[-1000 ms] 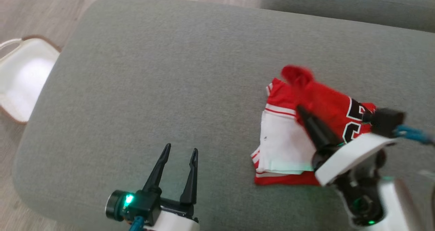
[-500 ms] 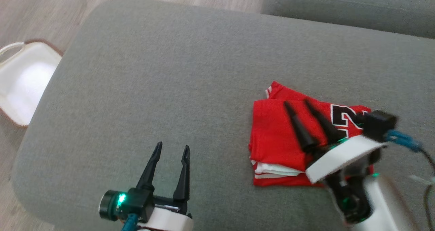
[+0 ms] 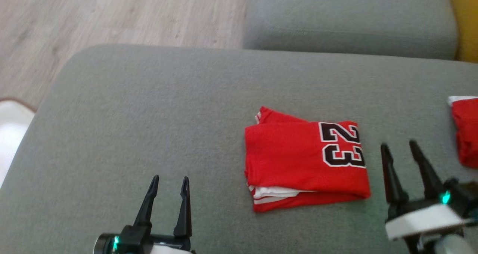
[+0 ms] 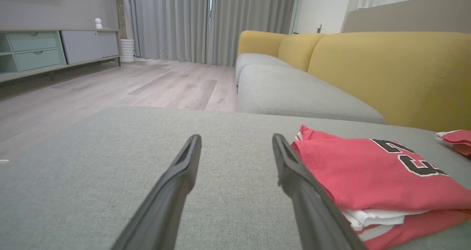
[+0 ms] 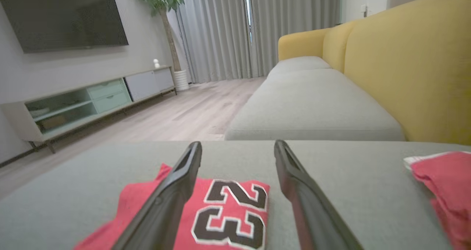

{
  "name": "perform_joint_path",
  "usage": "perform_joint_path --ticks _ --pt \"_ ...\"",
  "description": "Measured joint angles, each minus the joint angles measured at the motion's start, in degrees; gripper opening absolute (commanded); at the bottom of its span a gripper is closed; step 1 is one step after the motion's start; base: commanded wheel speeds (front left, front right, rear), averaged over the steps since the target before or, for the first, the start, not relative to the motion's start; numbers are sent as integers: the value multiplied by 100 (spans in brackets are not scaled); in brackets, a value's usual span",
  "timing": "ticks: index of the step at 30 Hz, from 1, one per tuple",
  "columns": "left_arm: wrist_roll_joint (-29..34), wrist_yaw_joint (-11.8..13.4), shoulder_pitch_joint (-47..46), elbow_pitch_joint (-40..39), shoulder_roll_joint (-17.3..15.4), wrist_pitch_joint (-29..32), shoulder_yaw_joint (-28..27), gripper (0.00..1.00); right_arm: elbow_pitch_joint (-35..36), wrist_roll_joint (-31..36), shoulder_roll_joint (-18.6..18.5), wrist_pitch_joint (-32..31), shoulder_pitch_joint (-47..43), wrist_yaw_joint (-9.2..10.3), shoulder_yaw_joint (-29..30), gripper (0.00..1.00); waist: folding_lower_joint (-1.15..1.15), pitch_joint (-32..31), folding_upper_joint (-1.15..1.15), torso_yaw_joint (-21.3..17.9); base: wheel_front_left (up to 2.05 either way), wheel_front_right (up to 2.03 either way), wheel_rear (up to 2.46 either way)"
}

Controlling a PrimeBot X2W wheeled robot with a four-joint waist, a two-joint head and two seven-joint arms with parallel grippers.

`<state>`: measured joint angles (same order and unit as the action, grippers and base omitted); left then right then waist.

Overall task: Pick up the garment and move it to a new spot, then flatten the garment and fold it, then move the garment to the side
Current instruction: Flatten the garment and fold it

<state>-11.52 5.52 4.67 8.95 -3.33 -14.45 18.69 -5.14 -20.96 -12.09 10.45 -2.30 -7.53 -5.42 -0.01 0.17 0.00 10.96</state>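
The garment (image 3: 306,160), a red jersey with a black "23", lies folded in a neat rectangle on the grey cushion (image 3: 149,115), white layers showing at its near edge. My right gripper (image 3: 399,146) stands open just right of it, touching nothing. My left gripper (image 3: 170,181) is open too, well to the garment's left near the front edge. In the left wrist view the garment (image 4: 368,169) lies right of the open fingers (image 4: 236,138). In the right wrist view the garment (image 5: 235,209) sits low between and left of the open fingers (image 5: 237,144).
A second red cloth (image 3: 465,130) lies at the cushion's right edge, seen also as the red cloth (image 5: 445,180). A white basket (image 3: 9,134) stands on the wooden floor at left. Another grey seat (image 3: 347,18) and a yellow backrest (image 4: 390,73) lie beyond.
My right gripper laid the red flap over the white part, opened, let go and drew back to the right. The garment now lies folded. The head camera has shifted.
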Motion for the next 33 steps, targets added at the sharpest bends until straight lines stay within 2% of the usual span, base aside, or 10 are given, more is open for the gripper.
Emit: perform_joint_path --ticks 4,6,12,33 --pt "4 -49 64 1 0 0 -30 100 -428 453 13 331 -331 0 15 100 0 -202 0 -180 0 0 0" --pt "52 -49 98 2 -1 0 -65 100 -635 693 146 375 -491 0 103 100 0 -325 0 -264 0 0 0" --pt "100 -48 312 15 -4 0 -210 100 -531 945 417 376 -739 0 225 100 0 -406 0 -337 0 0 0" --pt "271 -44 313 110 0 0 -385 100 -495 1017 554 376 -800 0 364 100 1 -349 0 -326 0 0 0"
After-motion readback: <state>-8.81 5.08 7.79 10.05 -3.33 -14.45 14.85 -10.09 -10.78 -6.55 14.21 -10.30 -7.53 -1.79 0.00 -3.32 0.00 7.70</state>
